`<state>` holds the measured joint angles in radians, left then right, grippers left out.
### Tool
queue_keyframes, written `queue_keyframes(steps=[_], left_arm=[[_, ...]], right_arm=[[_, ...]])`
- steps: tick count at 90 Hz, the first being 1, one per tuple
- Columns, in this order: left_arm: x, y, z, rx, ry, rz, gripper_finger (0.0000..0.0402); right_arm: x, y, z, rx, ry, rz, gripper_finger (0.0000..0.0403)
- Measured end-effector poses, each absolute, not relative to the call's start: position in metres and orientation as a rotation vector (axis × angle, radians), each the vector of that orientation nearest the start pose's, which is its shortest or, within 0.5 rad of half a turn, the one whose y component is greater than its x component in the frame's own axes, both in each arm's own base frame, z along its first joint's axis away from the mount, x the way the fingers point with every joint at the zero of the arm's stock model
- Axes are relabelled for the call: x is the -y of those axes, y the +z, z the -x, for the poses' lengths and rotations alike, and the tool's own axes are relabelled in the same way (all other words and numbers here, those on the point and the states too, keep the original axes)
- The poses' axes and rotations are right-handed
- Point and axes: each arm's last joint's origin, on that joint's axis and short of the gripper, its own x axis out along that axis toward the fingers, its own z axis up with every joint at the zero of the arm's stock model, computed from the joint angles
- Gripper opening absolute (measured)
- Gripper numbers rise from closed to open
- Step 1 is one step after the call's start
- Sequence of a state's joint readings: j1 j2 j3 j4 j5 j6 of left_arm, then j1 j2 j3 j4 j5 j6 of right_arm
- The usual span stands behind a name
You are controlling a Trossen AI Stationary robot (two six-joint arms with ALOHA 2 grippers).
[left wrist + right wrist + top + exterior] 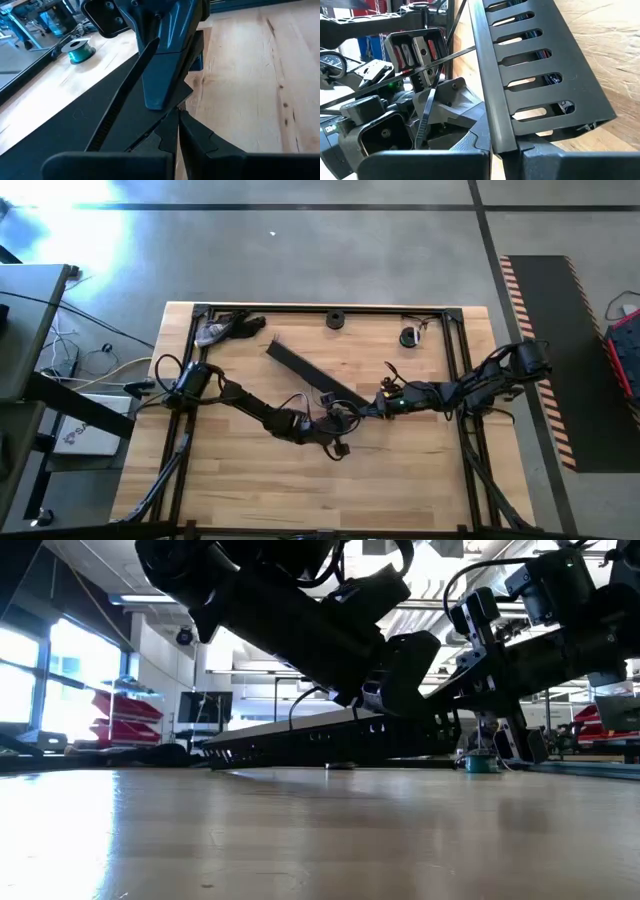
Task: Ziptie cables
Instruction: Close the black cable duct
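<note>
Nearest us on the bench, our left hand and right hand meet at the slotted black strip's near end, each pinching it. Cables show through its slots. Farther back sits a green spool.

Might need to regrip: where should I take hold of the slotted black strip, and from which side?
Probably the free end of the slotted black strip, from above, closing across its narrow width on the side walls. It lies diagonally, with the left gripper and right gripper crowding the other end. The long flat walls give parallel faces.
</note>
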<state>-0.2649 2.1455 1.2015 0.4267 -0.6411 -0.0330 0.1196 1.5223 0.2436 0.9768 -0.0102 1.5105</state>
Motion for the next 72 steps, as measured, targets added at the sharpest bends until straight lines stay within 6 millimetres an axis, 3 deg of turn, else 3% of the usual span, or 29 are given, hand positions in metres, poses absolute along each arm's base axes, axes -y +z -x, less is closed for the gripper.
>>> queue_keyframes(steps=[60, 72], left_arm=[[0.0958, 0.1139, -0.4243, -0.47, 0.379, -0.199, 0.0], [0.0962, 0.1138, -0.4243, -0.471, 0.37, -0.197, 0.0]], right_arm=[[-0.0293, 0.1215, -0.2255, -0.331, -0.125, -1.446, 0.0], [-0.0301, 0.1215, -0.2254, -0.361, -0.104, -1.505, 0.0]])
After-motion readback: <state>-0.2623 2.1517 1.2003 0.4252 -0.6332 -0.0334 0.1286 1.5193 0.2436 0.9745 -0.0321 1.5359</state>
